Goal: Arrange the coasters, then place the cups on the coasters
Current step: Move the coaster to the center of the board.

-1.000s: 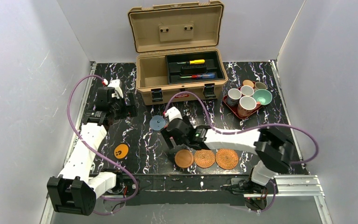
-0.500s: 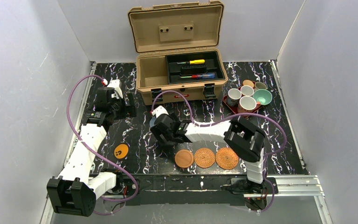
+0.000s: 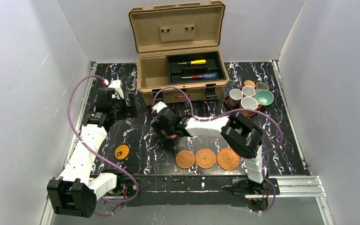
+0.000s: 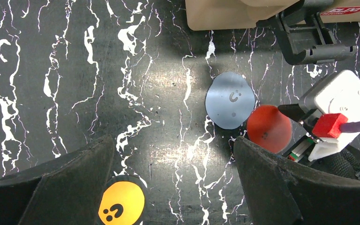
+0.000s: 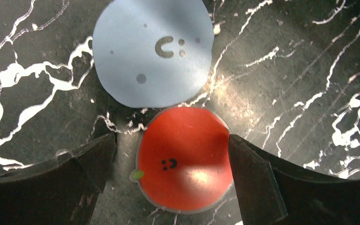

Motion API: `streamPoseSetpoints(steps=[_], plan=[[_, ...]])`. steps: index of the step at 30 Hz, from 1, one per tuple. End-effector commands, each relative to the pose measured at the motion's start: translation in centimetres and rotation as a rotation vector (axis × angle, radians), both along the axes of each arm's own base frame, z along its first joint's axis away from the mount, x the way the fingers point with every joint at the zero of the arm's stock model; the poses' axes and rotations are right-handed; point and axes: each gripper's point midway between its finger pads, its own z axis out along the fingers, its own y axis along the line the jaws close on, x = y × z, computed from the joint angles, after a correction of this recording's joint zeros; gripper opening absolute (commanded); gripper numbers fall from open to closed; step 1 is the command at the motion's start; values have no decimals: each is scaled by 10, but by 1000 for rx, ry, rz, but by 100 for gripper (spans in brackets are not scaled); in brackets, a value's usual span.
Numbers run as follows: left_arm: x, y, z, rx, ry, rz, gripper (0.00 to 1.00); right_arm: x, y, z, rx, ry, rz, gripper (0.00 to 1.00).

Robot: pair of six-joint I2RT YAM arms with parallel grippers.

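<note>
Two coasters lie side by side under my right gripper [image 5: 172,143]: a pinkish-red one [image 5: 183,159] and a blue-grey one [image 5: 152,51] just beyond it. The gripper is open, one finger on each side of the red disc, which lies flat on the table. Near the front edge, a smooth wooden coaster [image 3: 185,159] and two woven ones [image 3: 206,158] [image 3: 228,159] lie in a row. An orange coaster [image 3: 122,151] with black marks lies to the left. My left gripper [image 4: 173,159] hangs open and empty above the table. Several cups [image 3: 249,103] stand on the dark red tray [image 3: 233,111].
An open tan toolbox [image 3: 183,70] with tools in it stands at the back centre. The tray sits at the back right, next to the toolbox. The right arm [image 3: 206,126] stretches leftward across the table's middle, its cable looping above it.
My right arm has swung left and back, from behind the wooden coaster to over the red and blue-grey coasters, still open. The left arm has not moved.
</note>
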Motion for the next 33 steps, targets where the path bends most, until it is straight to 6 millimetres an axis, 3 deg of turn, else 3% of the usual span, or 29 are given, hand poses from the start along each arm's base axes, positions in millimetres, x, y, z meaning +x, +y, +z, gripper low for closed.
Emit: streamPoseSetpoints(steps=[1, 12, 23, 33], plan=[[0, -3, 6, -4, -18, -26, 98, 11, 13, 6, 34, -10, 41, 98], [1, -6, 3, -11, -8, -39, 98, 15, -2, -7, 31, 53, 37, 98], [1, -6, 1, -11, 0, -40, 98, 1, -29, -31, -20, 124, 14, 94], [2, -5, -1, -6, 12, -38, 98, -15, -58, -28, -35, 118, -18, 87]])
